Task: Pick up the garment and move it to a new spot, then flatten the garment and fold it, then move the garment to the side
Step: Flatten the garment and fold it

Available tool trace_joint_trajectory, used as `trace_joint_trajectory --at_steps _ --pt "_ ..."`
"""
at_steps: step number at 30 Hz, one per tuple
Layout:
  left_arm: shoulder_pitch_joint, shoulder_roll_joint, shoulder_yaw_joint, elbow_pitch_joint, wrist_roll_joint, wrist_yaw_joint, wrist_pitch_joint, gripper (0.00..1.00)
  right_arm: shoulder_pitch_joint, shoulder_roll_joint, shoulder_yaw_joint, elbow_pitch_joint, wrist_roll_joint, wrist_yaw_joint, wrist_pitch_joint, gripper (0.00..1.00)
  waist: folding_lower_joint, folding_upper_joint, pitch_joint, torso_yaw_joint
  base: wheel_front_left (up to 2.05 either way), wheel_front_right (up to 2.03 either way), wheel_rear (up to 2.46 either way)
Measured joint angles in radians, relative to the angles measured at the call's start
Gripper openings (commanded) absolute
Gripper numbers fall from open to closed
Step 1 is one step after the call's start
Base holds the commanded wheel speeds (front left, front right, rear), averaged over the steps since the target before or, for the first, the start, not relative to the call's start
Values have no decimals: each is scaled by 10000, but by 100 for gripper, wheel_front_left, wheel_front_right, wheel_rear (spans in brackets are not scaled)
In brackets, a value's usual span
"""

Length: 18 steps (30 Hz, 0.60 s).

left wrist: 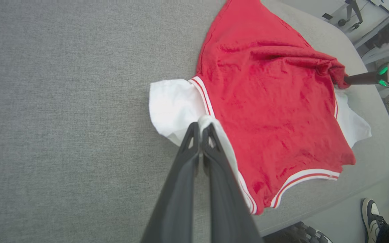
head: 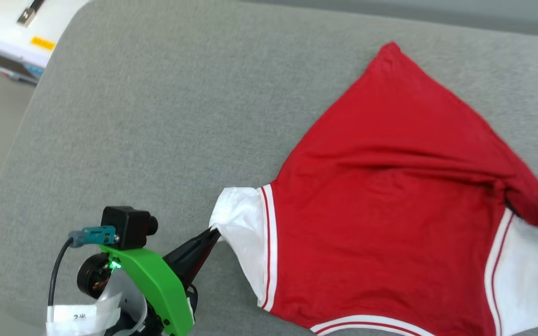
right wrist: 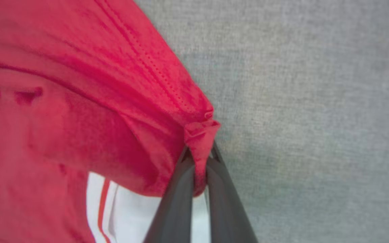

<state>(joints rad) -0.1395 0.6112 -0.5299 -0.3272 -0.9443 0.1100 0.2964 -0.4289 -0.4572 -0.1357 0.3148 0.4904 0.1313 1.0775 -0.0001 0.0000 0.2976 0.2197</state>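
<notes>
Head view: garment (head: 381,210) lies on the grey padded surface (head: 157,116), right of centre, plain red side up, no lettering visible. Striped trim sits at the near edge, and one red corner points to the far side. Most of the cloth rests on the pad, but a long ridge runs across the middle toward the robot's right, so it is not spread flat.

Left gripper (head: 213,231): jaws closed on the outer edge of the white sleeve (head: 241,224) nearest it. In the left wrist view the two fingers are pressed together with a fold of white hem caught at the tips.

Right gripper (right wrist: 199,158): jaws clamped on a bunched red corner that carries a stitched hem line. The cloth gathers into a tuft there and pulls taut away from it. The other white sleeve (right wrist: 137,216) lies loose underneath.

Judgement: the grips sit at opposite sides of the garment, which reads as a hold for lifting or stretching it across its width. Pinching edges rather than mid-body should keep the cloth from balling up. One grip is on a sleeve and the other on a hem corner, so expect a skewed hang if it is raised. Folding not begun.

Note: a person's shoe (left wrist: 371,212) is on the floor past the pad edge, apart from the work
</notes>
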Motion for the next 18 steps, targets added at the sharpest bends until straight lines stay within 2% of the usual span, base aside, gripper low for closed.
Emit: trace_joint_trajectory --at_steps 10,18 --pt "523 -92 207 27 -343 259 -339 0 2908 222 -391 -1766 581 0 420 0 0 1 -1095 -935 0 0 0" --pt "677 -282 238 102 -443 320 -585 0 4434 792 -796 -2763 623 0 577 0 0 0 -1612 -1493 0 0 0"
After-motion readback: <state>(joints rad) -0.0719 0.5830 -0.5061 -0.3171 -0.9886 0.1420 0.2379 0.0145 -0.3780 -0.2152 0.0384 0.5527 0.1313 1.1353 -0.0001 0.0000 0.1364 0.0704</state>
